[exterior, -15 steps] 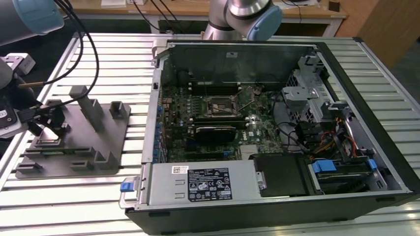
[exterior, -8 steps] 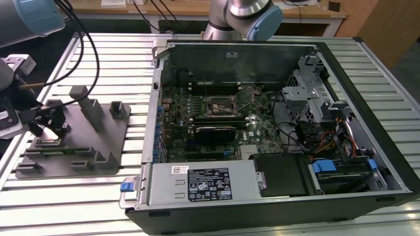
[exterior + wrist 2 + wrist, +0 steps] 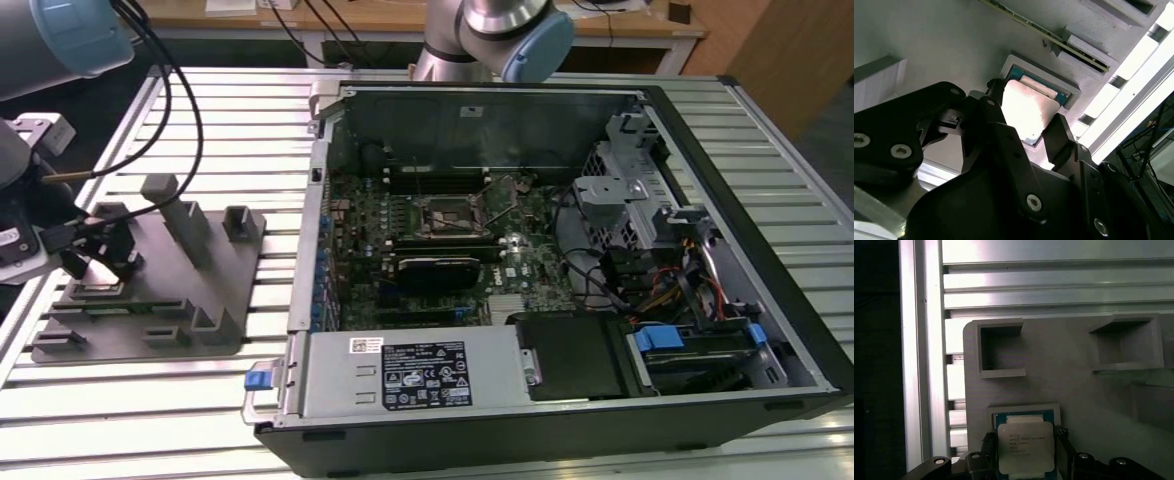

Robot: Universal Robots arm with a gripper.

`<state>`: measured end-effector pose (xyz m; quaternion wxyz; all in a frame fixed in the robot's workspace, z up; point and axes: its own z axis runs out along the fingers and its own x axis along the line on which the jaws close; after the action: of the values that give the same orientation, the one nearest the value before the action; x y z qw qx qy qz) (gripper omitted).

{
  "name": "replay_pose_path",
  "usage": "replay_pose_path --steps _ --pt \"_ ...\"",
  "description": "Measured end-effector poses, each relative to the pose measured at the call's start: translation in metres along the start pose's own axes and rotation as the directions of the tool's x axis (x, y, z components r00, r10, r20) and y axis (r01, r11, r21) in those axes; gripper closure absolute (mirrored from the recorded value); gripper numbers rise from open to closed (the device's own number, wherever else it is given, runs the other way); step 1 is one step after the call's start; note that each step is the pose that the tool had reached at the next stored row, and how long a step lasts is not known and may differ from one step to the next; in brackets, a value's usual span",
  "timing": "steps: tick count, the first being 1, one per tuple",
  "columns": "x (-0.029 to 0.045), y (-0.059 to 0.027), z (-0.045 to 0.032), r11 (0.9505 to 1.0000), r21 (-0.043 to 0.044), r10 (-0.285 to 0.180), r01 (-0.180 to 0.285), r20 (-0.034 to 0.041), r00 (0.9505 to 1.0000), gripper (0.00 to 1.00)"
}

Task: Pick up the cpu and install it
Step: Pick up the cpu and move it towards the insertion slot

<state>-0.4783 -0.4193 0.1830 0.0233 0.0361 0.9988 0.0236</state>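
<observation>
- At the exterior view's left, the claw (image 3: 96, 262) is held low over a grey tray (image 3: 220, 290) on the bench (image 3: 134, 410).
- In the first wrist view the chip (image 3: 1025, 447) is seen lying flat in its tray pocket, bracketed by the claw on two opposite sides. Whether it is clamped yet cannot be told.
- A good grip is judged to need the claw centred and square, with both edges pressed evenly and no tilt against the pocket rim.
- Further right, the socket (image 3: 447, 213) is seen inside the open computer case (image 3: 694, 110), well apart from the chip.
</observation>
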Motion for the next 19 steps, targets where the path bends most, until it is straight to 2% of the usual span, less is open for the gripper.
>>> replay_pose_path --steps 10,12,19 --pt "0.0 -0.0001 0.0013 1.0 -0.0005 -0.001 0.001 -0.0001 1.0 0.41" --pt "0.0001 -0.0001 0.0013 1.0 -0.0004 -0.001 0.001 -0.0001 1.0 0.45" --pt "0.0 -0.0001 0.0013 1.0 -0.0006 -0.001 0.001 0.0 1.0 0.45"
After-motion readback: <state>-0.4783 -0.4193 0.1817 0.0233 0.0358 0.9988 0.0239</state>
